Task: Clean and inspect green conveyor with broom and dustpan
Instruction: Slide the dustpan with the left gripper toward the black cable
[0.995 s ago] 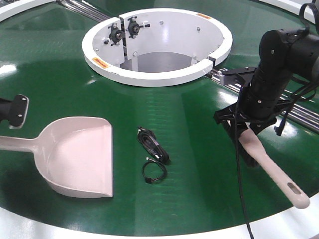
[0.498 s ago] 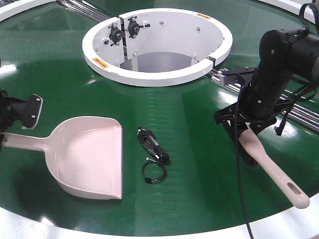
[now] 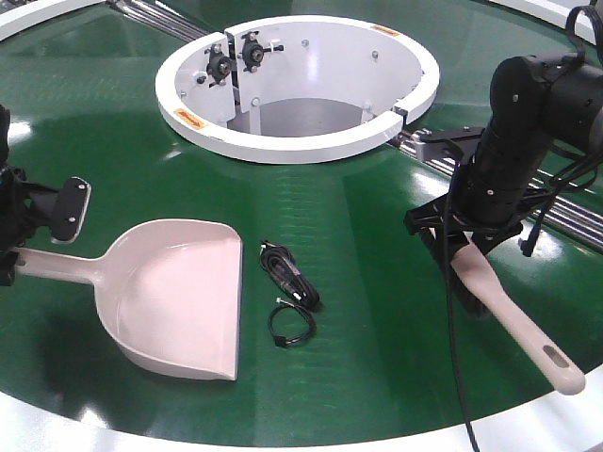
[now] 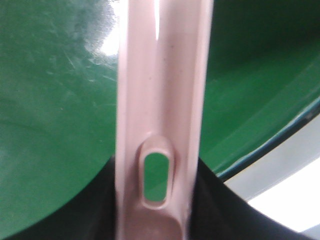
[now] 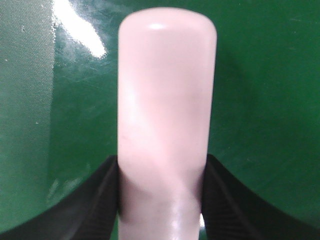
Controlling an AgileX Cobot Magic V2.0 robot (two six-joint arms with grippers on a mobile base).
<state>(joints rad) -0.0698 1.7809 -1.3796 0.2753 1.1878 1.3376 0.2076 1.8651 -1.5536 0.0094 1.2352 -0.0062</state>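
The beige-pink dustpan (image 3: 179, 297) rests on the green conveyor (image 3: 377, 311) at the left, its flat front edge facing right. My left gripper (image 3: 11, 256) is shut on its long handle at the frame's left edge. In the left wrist view the slotted handle (image 4: 160, 100) runs between the black fingers of the left gripper (image 4: 157, 200). On the right, my right gripper (image 3: 462, 240) is shut on the broom (image 3: 513, 325), whose handle points to the front right. The broom's rounded end (image 5: 165, 100) sticks out from the right gripper (image 5: 162, 195) in the right wrist view.
Two black cable coils (image 3: 287, 273) (image 3: 290, 327) lie on the belt just right of the dustpan's front edge. The white ring opening (image 3: 283, 141) is behind them. Silver rollers (image 3: 565, 212) run behind the right arm. The white rim (image 3: 528, 428) borders the front.
My left gripper has moved right with the dustpan, bringing its front edge closer to the black cables. The right arm and broom have not moved.
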